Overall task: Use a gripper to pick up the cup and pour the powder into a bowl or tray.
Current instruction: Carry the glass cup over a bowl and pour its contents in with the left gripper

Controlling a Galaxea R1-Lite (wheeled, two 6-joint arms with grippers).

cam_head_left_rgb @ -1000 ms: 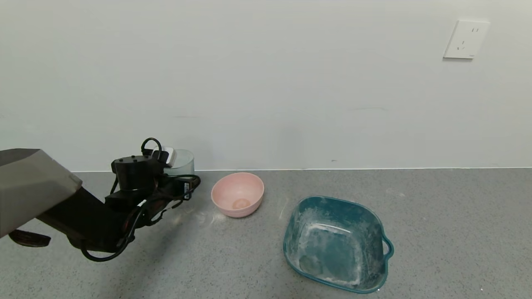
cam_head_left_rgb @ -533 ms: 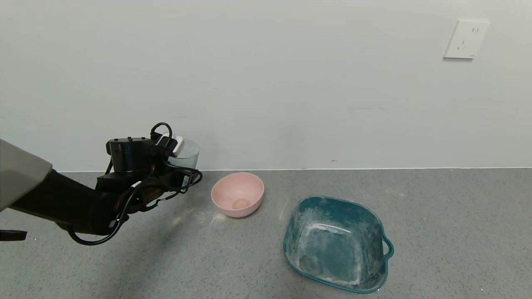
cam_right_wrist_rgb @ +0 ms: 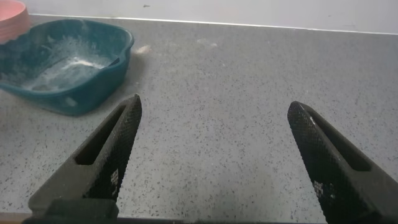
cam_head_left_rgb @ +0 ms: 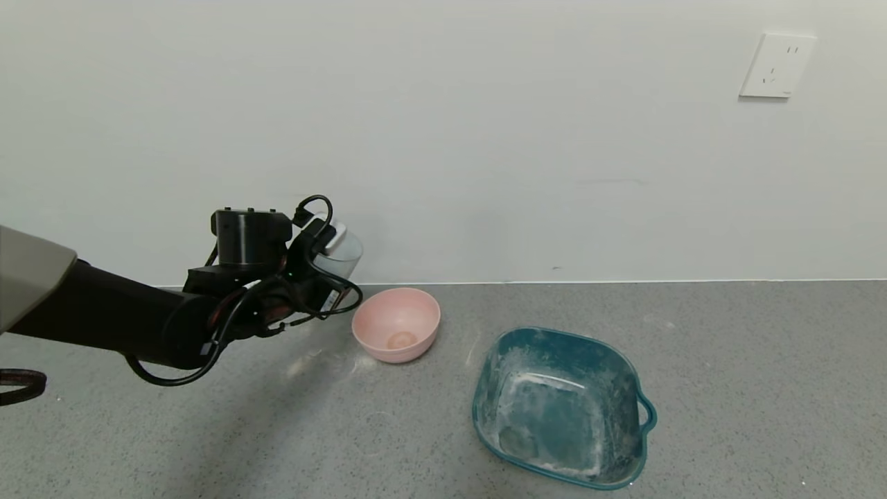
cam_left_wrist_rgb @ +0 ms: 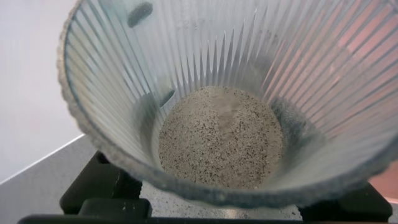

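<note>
One cup (cam_head_left_rgb: 341,251), one pink bowl (cam_head_left_rgb: 396,324) and one teal tray (cam_head_left_rgb: 563,406) are in the scene, along with two arms, only one of which shows from the head view. The grey speckled tabletop (cam_head_left_rgb: 727,388) carries the bowl and the tray; the cup is up in the air.

The left arm reaches in from the left, stretched out roughly level and angled toward the far wall. Its left tool (cam_head_left_rgb: 326,249) is clamped on the cup, holding it above the tabletop, just left of the bowl and higher than the bowl's rim. The cup tilts a little toward the right. Looking into it from the wrist, the ribbed wall (cam_left_wrist_rgb: 249,56) rings a small heap of greyish speckled powder (cam_left_wrist_rgb: 221,140) lying at the bottom.

The right tool (cam_right_wrist_rgb: 211,155) hangs well above bare tabletop on the right side, its two black fingers (cam_right_wrist_rgb: 112,155) spread wide with nothing between them; the tray sits off beyond it.

Cables and the black wrist module (cam_head_left_rgb: 249,235) hide most of the cup from the head view, so only its upper right part shows. A small brownish spot (cam_head_left_rgb: 402,339) lies in the bowl's bottom, too faint to identify. White smears coat the tray's floor. A wall socket (cam_head_left_rgb: 777,66) sits high at far right.
</note>
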